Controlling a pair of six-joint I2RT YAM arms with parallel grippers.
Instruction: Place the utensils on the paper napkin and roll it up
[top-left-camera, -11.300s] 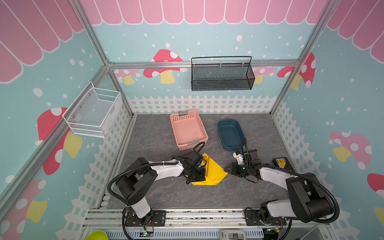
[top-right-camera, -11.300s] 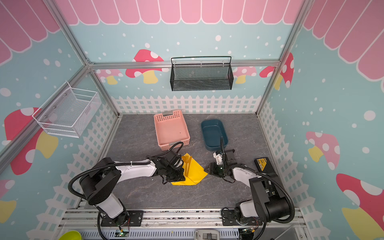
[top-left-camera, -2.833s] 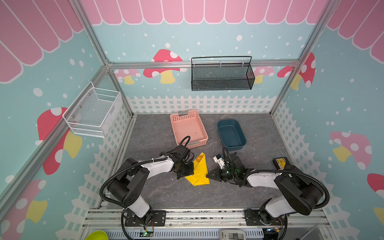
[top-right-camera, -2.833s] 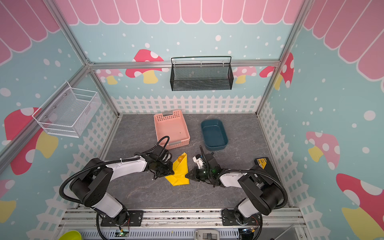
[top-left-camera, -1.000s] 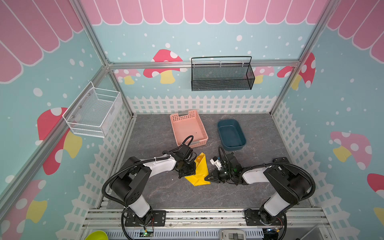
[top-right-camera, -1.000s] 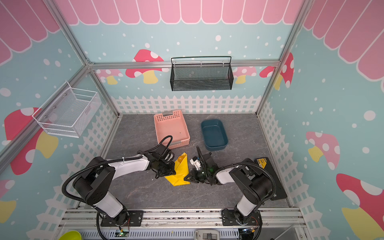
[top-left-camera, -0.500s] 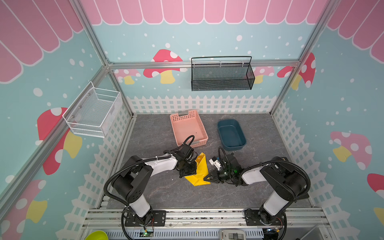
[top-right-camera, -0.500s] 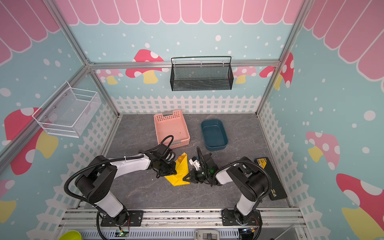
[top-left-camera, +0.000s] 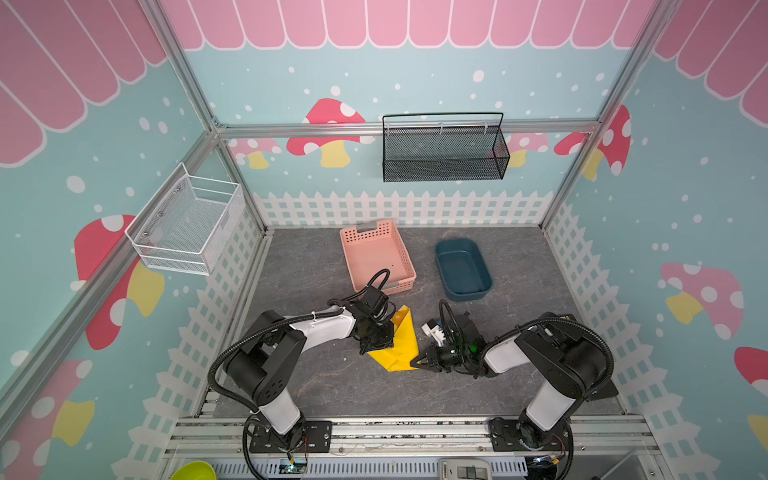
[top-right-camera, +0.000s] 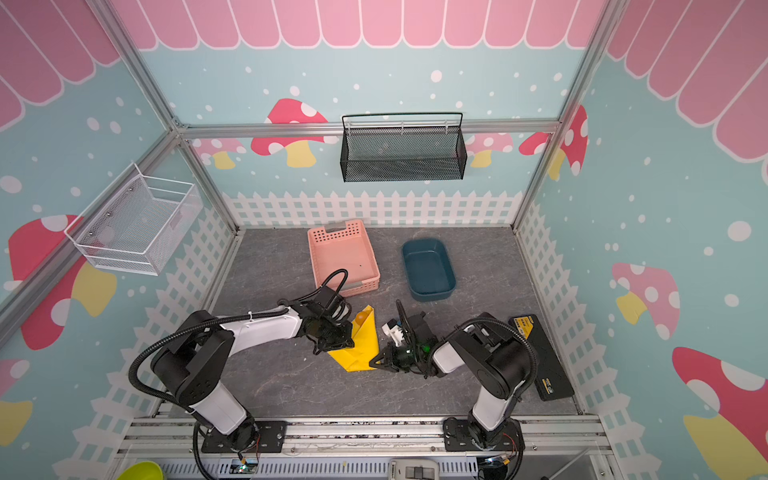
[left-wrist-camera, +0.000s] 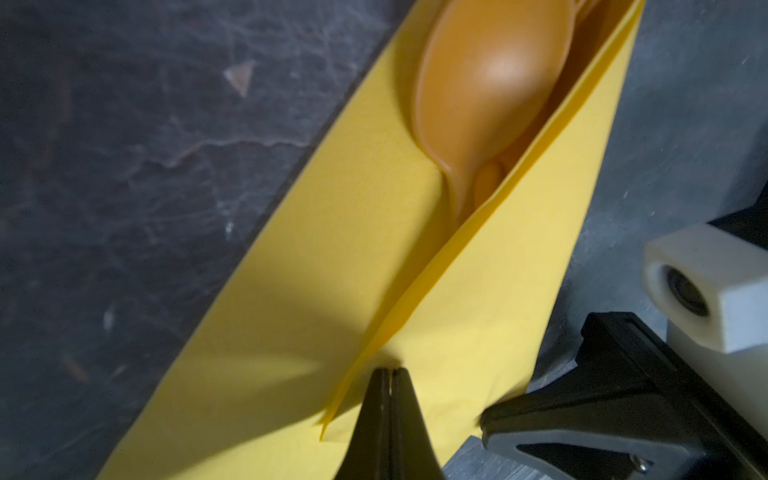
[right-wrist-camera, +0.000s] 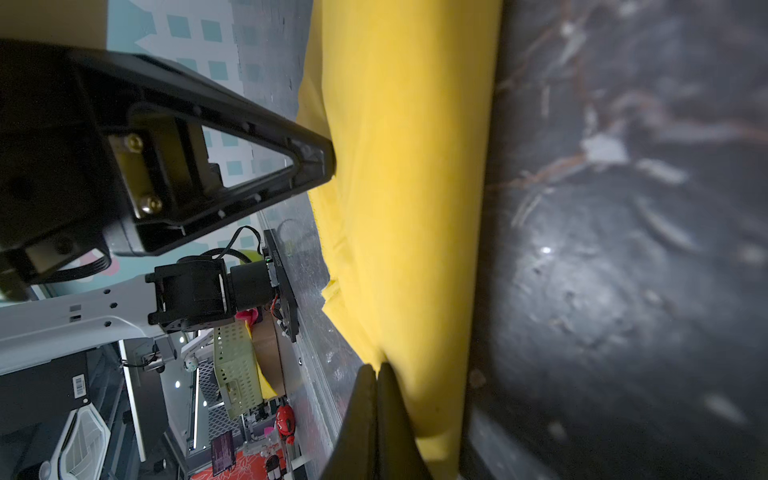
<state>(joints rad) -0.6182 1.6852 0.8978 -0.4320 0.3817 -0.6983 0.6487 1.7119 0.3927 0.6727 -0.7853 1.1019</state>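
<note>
The biggest thing is the gray table (top-left-camera: 332, 386), with a white picket fence pattern on the low walls around it. Two white and black robot arms reach in from the near edge and meet close to the middle. A black mesh basket (top-left-camera: 442, 153) hangs on the back wall, and a white wire basket (top-left-camera: 187, 224) hangs on the left wall. At the back of the table stand a pink basket (top-left-camera: 378, 262) with holes in its walls and a dark blue tub (top-left-camera: 461, 270), side by side but apart. A flat black box (top-right-camera: 540, 357) with a yellow label lies by the right arm. The paper napkin (top-left-camera: 401, 345) is bright yellow. It lies on the table just in front of the pink basket, between the two claws, folded over into a long, narrow shape. The left claw (left-wrist-camera: 390, 374) is closed tight, and its tip sits on the napkin right at the folded edge. The right claw (right-wrist-camera: 376, 370) is closed tight too, and its tip touches the napkin's side near the near end. The spoon (left-wrist-camera: 486, 83) is orange-tan and lies tucked inside the fold. Its round bowl peeks out at the end near the pink basket. Another orange-tan piece (left-wrist-camera: 488, 183) shows under the spoon's neck, but I cannot tell if it is the fork or the knife.
</note>
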